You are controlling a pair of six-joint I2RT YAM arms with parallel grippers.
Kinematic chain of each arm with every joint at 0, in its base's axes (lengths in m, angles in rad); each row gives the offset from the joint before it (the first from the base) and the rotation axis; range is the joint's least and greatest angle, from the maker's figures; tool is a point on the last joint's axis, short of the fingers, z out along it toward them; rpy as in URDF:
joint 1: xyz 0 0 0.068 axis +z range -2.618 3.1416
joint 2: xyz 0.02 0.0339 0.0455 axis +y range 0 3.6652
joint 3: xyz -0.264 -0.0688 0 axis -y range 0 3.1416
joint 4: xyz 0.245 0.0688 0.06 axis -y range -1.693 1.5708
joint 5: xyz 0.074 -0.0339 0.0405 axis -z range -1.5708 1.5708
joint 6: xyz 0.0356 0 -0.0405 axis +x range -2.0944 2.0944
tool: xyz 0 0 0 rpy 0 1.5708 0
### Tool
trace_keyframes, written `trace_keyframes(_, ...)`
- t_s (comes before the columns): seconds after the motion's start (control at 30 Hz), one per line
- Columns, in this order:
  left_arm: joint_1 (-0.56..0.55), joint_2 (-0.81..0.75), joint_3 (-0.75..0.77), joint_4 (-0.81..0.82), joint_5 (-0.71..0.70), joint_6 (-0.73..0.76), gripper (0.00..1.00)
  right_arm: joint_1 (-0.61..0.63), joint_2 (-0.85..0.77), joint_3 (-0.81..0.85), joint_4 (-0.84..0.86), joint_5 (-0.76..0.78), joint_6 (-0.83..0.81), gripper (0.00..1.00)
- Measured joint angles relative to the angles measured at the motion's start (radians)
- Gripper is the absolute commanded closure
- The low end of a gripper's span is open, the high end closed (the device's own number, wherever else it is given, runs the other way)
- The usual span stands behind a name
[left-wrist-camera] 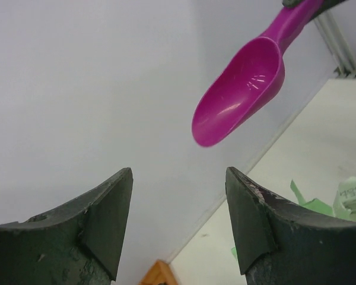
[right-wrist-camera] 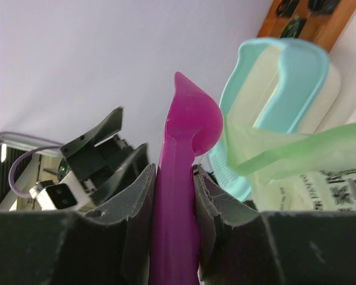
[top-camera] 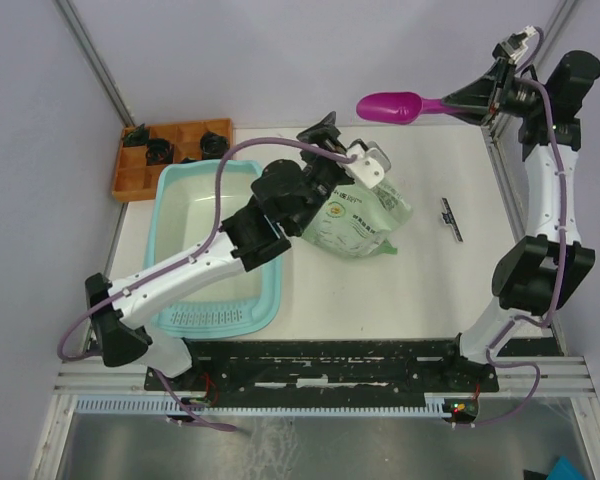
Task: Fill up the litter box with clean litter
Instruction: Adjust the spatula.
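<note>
Your litter box (top-camera: 162, 240) lies left on the worktop (top-camera: 420, 280) under the left arm (top-camera: 210, 255), long axis far-to-near, ribbed ledge (top-camera: 215, 318) at the near end; left claw (left-wrist-camera: 178, 178) gapes empty above the printed bag (top-camera: 355, 215), print unreadable; right claw (right-wrist-camera: 175, 172) clamps the magenta scoop (top-camera: 390, 106) by its handle, bowl pointing left.

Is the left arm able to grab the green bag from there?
Probably yes, if it tips and moves down. The left gripper is open and hangs well above the top of the bag, with nothing between; the scoop is held clear.
</note>
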Motion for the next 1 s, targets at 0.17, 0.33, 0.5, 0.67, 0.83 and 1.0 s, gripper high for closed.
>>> trace_keyframes(0.17,0.021,-0.060,0.025,0.006,0.003,-0.132,0.27,-0.057,0.111,0.124,-0.022,0.057,-0.001,0.98)
trace_keyframes(0.33,0.072,-0.067,0.104,-0.068,0.047,-0.290,0.25,-0.080,0.153,0.173,-0.064,0.103,-0.009,0.98)
trace_keyframes(0.5,0.157,-0.048,0.231,-0.233,0.140,-0.464,0.25,-0.077,0.177,0.302,-0.252,0.162,-0.149,0.98)
trace_keyframes(0.67,0.177,-0.042,0.260,-0.332,0.197,-0.578,0.26,-0.074,0.201,0.512,-0.594,0.306,-0.463,0.98)
trace_keyframes(0.83,0.180,-0.031,0.261,-0.373,0.223,-0.644,0.22,-0.068,0.213,0.729,-0.933,0.558,-0.808,0.98)
trace_keyframes(1.0,0.226,0.046,0.370,-0.481,0.291,-0.695,0.22,-0.061,0.185,0.802,-1.177,0.752,-1.043,0.98)
